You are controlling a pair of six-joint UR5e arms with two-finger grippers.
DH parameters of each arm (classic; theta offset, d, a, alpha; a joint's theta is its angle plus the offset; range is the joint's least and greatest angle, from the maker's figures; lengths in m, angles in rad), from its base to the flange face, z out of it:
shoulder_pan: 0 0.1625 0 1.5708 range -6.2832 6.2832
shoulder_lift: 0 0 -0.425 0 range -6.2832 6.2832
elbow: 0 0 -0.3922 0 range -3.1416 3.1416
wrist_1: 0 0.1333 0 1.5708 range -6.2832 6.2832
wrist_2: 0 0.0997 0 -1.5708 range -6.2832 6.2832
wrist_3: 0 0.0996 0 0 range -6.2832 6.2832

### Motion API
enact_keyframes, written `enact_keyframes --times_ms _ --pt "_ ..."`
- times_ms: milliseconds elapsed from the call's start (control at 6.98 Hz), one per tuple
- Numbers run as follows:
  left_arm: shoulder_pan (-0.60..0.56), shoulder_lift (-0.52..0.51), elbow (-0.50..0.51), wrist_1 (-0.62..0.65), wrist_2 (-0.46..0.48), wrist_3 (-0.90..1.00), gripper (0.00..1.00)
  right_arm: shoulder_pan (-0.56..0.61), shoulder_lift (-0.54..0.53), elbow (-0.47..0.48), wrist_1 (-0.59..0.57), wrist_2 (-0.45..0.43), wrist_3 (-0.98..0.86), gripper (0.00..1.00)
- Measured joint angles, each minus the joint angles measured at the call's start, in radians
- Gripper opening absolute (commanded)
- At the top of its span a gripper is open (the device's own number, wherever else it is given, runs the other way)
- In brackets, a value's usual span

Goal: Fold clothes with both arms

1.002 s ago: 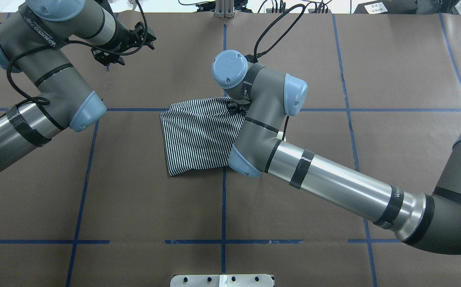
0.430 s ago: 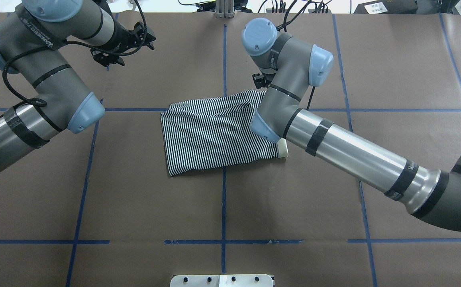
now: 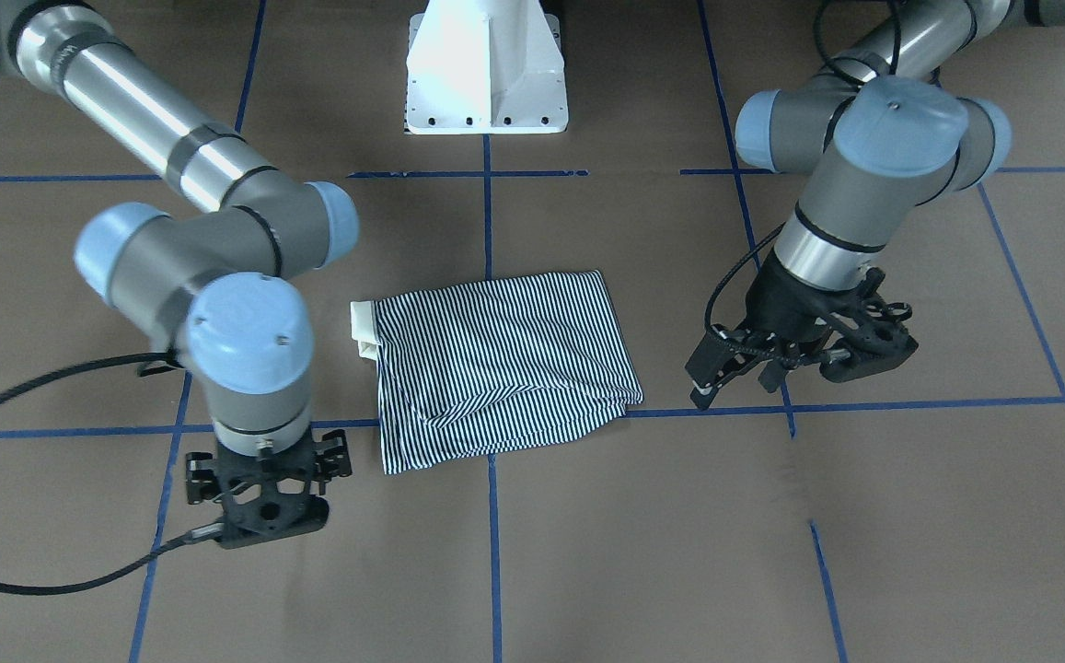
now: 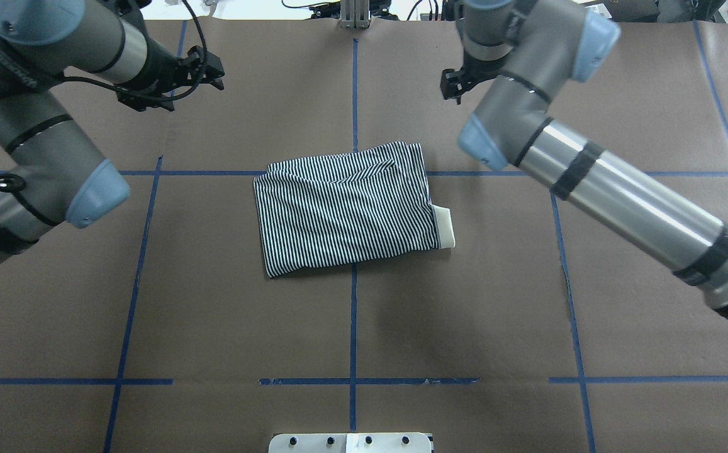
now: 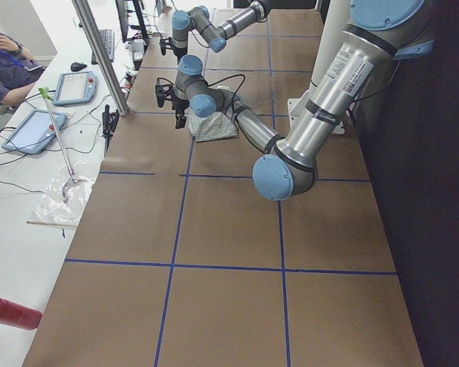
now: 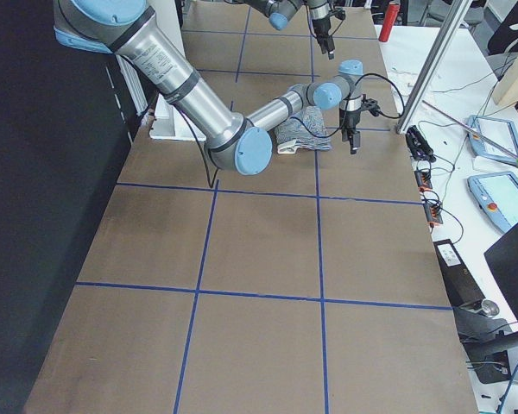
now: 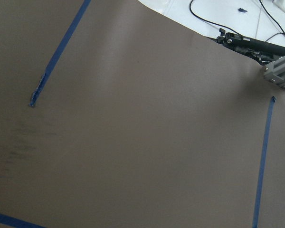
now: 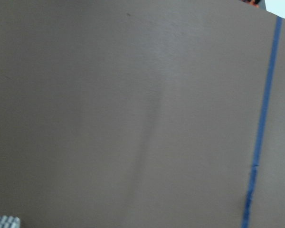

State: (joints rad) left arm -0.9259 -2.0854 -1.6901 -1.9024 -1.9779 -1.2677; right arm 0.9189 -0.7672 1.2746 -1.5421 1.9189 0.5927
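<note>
Right gripper [image 3: 265, 520] has quit the polo shirt [image 4: 345, 211] (collar [image 4: 444, 228] peeking out); left gripper [image 3: 785, 368] apart, both jaws wide.

The polo shirt [image 4: 345, 207] lies folded, so most of it is hidden under its top layer; only a strip of cream collar [image 4: 444, 228] shows at its right edge. The right pincer [image 3: 260, 502] points straight down, its fingertips in view, the gap between them wide. The right wrist view is blurred and cuts the shirt to one striped corner at the bottom-left edge.
</note>
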Motion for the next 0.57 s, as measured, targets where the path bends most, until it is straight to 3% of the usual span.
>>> enact_keyframes --times_ms 286,573 --pt "-0.103 0.095 -0.153 0.197 -0.019 0.337 1.0 0.186 -0.218 0.195 -0.015 0.202 -0.156 1.0" --pt "-0.261 0.177 -0.187 0.305 -0.071 0.694 1.0 0.385 -0.4 0.256 -0.049 0.342 -0.403 1.0"
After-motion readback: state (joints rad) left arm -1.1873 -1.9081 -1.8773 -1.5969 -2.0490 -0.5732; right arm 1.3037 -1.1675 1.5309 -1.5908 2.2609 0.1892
